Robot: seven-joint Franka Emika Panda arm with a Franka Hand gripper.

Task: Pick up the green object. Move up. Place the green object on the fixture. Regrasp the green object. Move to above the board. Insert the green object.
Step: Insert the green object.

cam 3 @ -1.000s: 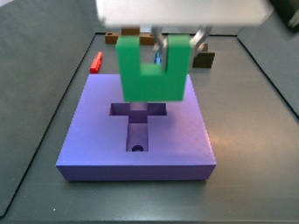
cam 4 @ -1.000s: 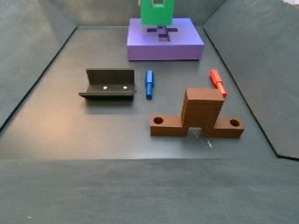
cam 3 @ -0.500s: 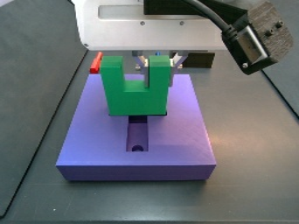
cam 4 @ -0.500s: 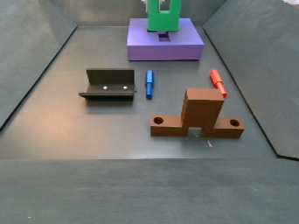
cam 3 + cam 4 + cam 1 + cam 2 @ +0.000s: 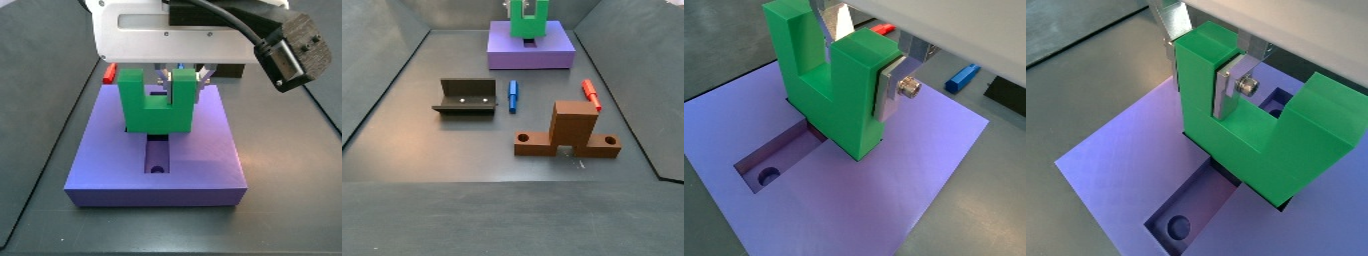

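On the table (image 5: 422,140), going left to right: the dark fixture (image 5: 465,97) sits on the left, then a small blue bar (image 5: 513,94), a thin red bar (image 5: 591,93), and a brown cross-shaped block (image 5: 569,132) nearer the camera. Further back is the purple board (image 5: 156,150). The claw (image 5: 175,76) is right over it, clamped on one leg of the green object (image 5: 151,104), silver finger (image 5: 893,88) flat against it. The green piece stands notch-up, its base sitting at the board's cross-shaped slot (image 5: 775,157).
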